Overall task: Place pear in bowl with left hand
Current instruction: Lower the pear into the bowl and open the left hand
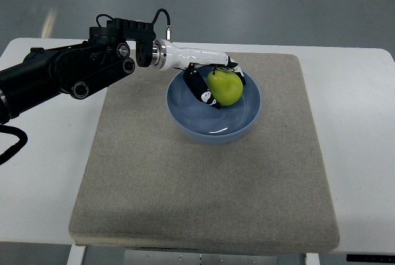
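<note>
Our left hand (213,83) is clasping the pear (224,88) inside the bowl (214,126), toward its far rim (stem end pointing away from us), so opening the fingers comes next.

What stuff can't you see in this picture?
- Top view: the far side of the pear is hidden by the left hand wrapped around it.
- Whether the pear touches the bowl bottom: cannot tell from straight above.
- The right arm: not in view at all.
- The table legs: cut off by the bottom edge.
</note>
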